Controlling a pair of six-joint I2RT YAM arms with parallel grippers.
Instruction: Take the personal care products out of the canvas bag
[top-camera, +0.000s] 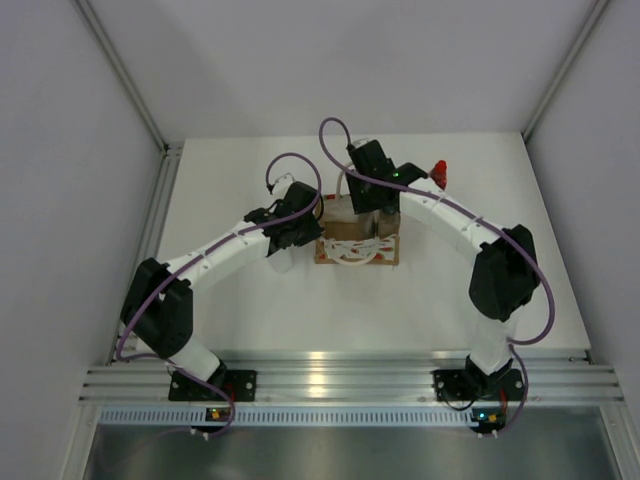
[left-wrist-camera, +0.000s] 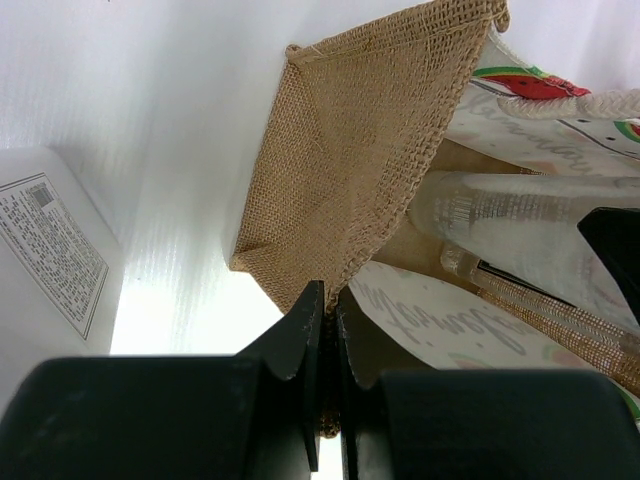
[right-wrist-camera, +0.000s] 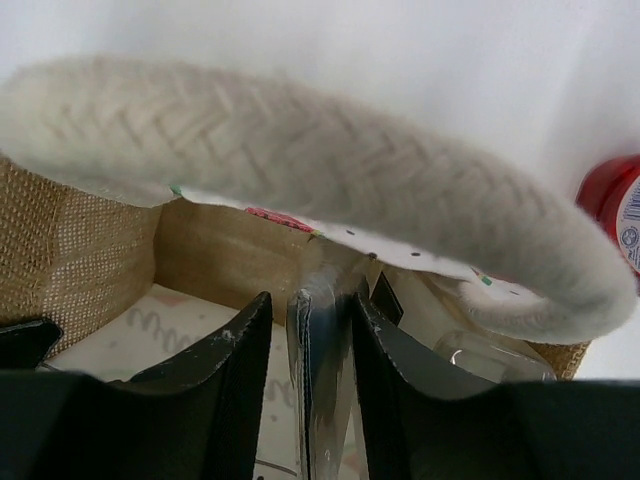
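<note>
The tan canvas bag (top-camera: 357, 247) stands mid-table with one cream rope handle (right-wrist-camera: 300, 170) at the front and one at the back. My left gripper (left-wrist-camera: 330, 300) is shut on the burlap rim at the bag's left corner (left-wrist-camera: 350, 150); it also shows in the top view (top-camera: 298, 228). My right gripper (right-wrist-camera: 310, 300) reaches into the bag from above (top-camera: 375, 212). Its jaws are apart around the edge of a flat pouch (right-wrist-camera: 318, 380), with a small gap on the left side. A pale translucent bottle (left-wrist-camera: 510, 215) lies inside the bag. The red bottle (top-camera: 438, 172) stands outside, back right.
A white item with a printed label (left-wrist-camera: 50, 250) lies on the table just left of the bag, under my left wrist (top-camera: 283, 262). Grey walls close the table on the left, right and back. A metal rail (top-camera: 330, 380) runs along the near edge.
</note>
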